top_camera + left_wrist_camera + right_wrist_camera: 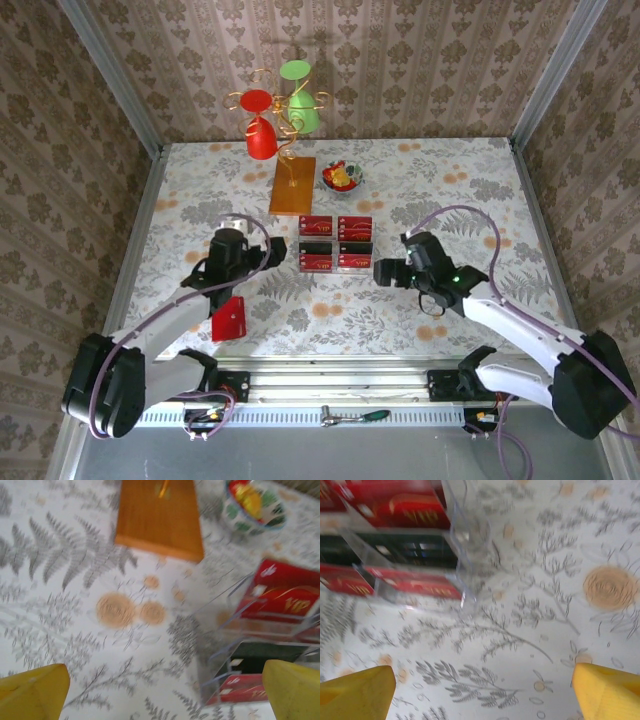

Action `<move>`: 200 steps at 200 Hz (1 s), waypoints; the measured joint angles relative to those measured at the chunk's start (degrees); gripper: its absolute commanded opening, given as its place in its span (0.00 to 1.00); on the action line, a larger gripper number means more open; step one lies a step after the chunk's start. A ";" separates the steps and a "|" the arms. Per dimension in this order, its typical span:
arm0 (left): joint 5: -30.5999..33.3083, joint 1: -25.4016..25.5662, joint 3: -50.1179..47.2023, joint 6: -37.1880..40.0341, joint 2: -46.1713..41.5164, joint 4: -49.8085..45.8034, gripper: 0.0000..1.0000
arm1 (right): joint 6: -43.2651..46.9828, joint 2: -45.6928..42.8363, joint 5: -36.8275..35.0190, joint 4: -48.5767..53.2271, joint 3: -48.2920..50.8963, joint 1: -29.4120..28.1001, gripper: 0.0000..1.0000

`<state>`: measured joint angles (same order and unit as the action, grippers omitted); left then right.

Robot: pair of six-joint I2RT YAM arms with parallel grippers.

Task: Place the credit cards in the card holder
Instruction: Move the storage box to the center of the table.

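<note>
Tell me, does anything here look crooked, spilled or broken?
The card holder lies crooked at the near edge by the left arm, while the credit cards sit in neat rows. Nothing looks spilled or broken.

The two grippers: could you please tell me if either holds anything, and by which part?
Nothing is held; the left gripper and right gripper are both open, empty.

Bare tabletop (pixel 480 200) is lying open to the left and right of the clear tray (pixel 336 243), leaving room at both sides. Just behind the tray, a wooden base (pixel 292 185) carrying hanging cups (pixel 262 138) and a small bowl (pixel 326 180) are crowding the far approach. The tray's upright walls are fencing in the credit cards (pixel 316 224).
</note>
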<state>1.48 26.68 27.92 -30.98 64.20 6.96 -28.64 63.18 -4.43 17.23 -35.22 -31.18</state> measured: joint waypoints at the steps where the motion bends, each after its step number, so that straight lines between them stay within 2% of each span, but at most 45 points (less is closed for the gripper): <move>1: 0.15 0.09 0.00 -0.07 0.09 -0.09 1.00 | -0.04 0.22 -0.09 0.09 0.00 -0.15 0.91; 35: 6.43 4.44 0.00 -2.03 2.27 -3.13 1.00 | -0.11 7.19 -3.93 0.94 -0.39 -4.13 0.91; 88: 10.38 4.79 4.28 -1.81 8.57 -8.55 1.00 | -0.11 17.05 -7.87 1.36 -5.38 -6.62 0.90; 200: 11.89 4.79 12.33 -1.38 21.68 -10.14 1.00 | -0.15 26.56 -13.79 1.22 -9.84 -6.97 0.92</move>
<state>13.37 31.46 40.25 -32.36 85.89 -3.18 -28.80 89.73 -18.22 18.46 -45.06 -38.15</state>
